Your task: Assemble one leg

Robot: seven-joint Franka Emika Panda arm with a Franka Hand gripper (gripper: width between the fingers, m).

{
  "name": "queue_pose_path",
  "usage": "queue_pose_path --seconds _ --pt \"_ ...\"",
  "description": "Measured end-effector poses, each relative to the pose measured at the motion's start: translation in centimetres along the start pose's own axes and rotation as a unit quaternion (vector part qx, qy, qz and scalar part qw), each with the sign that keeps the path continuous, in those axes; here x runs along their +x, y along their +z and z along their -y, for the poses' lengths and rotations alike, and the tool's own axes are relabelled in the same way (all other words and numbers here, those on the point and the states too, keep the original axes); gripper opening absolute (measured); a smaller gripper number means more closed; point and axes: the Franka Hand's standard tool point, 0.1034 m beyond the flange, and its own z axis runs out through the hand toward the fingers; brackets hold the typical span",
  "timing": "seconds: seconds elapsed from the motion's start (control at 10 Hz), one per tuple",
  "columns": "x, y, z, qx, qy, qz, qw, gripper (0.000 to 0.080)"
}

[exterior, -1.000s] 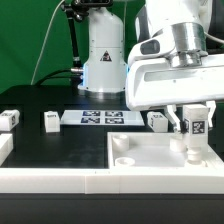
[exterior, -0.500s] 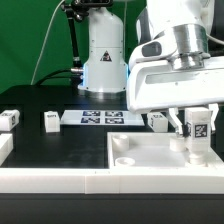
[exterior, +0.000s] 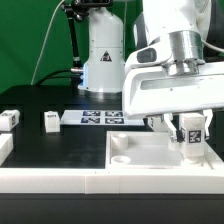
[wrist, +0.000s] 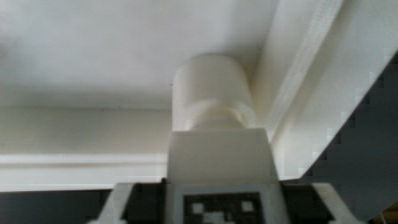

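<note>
Currently, in the exterior view, the gripper is clamping the leg upright between its fingers, over the white panel at its corner on the exterior view's right. Three spare legs are lying beside the marker board. In the wrist view, the leg is pointing its round end into the panel's corner, just beside the rim, with its tag facing the camera.

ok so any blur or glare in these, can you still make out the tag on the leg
Exterior view: fairly sharp, the tag on the leg shows as a clear black-and-white pattern; the panel is bright white with soft shadows, not blown out. Wrist view: soft throughout, the tag smeared and cut off, the leg and panel parted mostly by shading.
</note>
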Motion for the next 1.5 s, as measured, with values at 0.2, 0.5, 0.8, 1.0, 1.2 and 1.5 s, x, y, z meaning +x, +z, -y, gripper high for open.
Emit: queue_pose_path --seconds 0.2,0.5,0.8,1.0,1.2,1.5 --pt "0.1 0.1 0.6 -0.001 0.002 -0.016 1.0 0.0287" --pt "0.0 0.1 0.5 -0.001 0.002 -0.01 1.0 0.0287" --pt "0.0 0.2 0.5 -0.001 0.002 -0.009 1.0 0.0618" --pt "-0.1 0.2 0.5 -0.001 0.002 -0.008 1.0 0.0644" --pt "-0.1 0.2 0.5 -0.001 0.002 -0.008 1.0 0.0648" --pt "1.1 -0.7 -0.1 0.001 0.001 0.005 1.0 0.0649"
